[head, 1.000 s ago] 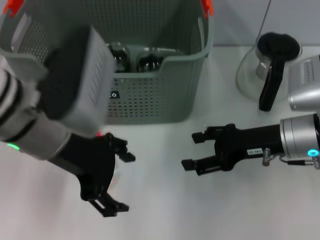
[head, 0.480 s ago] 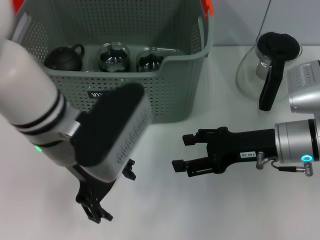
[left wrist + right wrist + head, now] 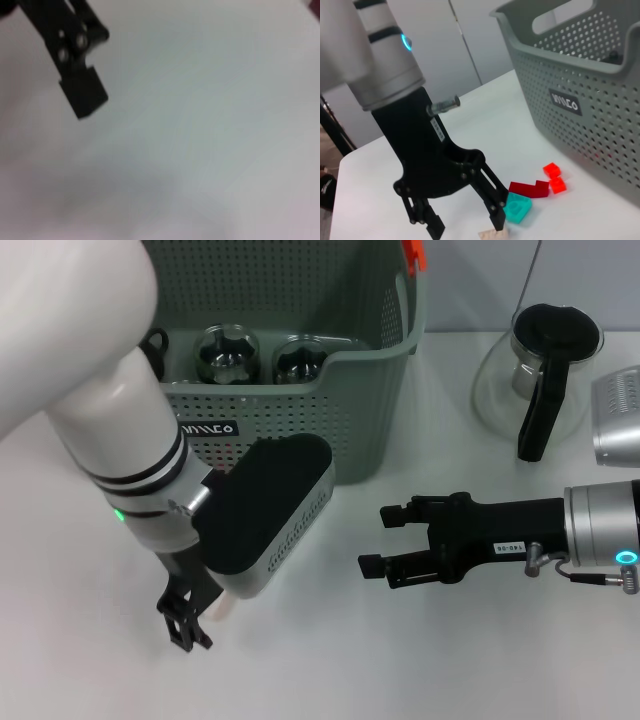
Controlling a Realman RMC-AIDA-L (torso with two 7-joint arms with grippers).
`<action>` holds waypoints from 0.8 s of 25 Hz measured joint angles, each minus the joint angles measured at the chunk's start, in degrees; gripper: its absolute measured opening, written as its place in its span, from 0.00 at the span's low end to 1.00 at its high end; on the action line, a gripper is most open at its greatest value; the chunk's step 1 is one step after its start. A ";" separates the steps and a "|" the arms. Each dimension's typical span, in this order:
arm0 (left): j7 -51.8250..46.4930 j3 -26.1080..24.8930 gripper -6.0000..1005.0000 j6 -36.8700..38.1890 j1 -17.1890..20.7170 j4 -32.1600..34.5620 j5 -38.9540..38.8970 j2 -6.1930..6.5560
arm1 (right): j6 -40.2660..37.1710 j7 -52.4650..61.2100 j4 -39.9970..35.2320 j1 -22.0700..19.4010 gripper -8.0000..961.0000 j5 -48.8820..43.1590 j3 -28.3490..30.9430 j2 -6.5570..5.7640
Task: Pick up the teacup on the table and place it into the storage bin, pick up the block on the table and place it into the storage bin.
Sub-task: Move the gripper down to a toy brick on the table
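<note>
- Bin (image 3: 300, 430): grey-green perforated basket at the far middle of the bench (image 3: 420, 660); orange clip (image 3: 414, 254) on its right rim; black label (image 3: 208, 428) on the front wall. Inside, in the head view: two glass cups (image 3: 226, 355) side by side and a dark teapot (image 3: 152, 343), partly hidden by the left arm.
- Left pincer (image 3: 465, 217): low over the bench in front of the bin; fingers spread apart and pointing down, holding nothing. The right wrist view shows one fingertip (image 3: 497, 217) just beside a pale block (image 3: 493, 234).
- Blocks, right wrist view: a teal one (image 3: 517, 207) near that fingertip, a dark red stepped one (image 3: 530, 189) touching it, two small orange-red ones (image 3: 554, 178) closer to the bin wall. In the head view the left arm's housing (image 3: 265, 515) covers most of these.
- Right pincer (image 3: 385, 540): lies level over the bench, right of the left arm, fingers parted and empty, pointing towards the left arm.
- Glass jug (image 3: 535, 375) with black lid and handle: far right of the bench, well apart from the bin.
- Surface: plain white, bare near the front edge.
- Room: pale panelled wall beyond the bench in the right wrist view.
</note>
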 joint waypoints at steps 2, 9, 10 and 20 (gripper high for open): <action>0.61 0.11 0.85 -1.33 -0.91 -1.77 1.24 -0.07 | 0.05 0.11 -0.01 -0.01 0.95 -0.02 0.38 0.02; 1.41 0.24 0.82 -4.60 -2.74 -6.54 2.81 -0.24 | 0.49 0.47 -0.14 0.12 0.95 0.11 0.87 0.10; 1.42 0.24 0.82 -4.84 -2.83 -6.95 3.00 -0.24 | 0.51 0.47 -0.14 0.21 0.95 0.13 1.00 0.10; 1.04 1.15 0.78 -6.43 -3.18 -9.98 4.33 -0.33 | 1.15 0.38 -0.22 0.81 0.95 0.20 1.14 0.28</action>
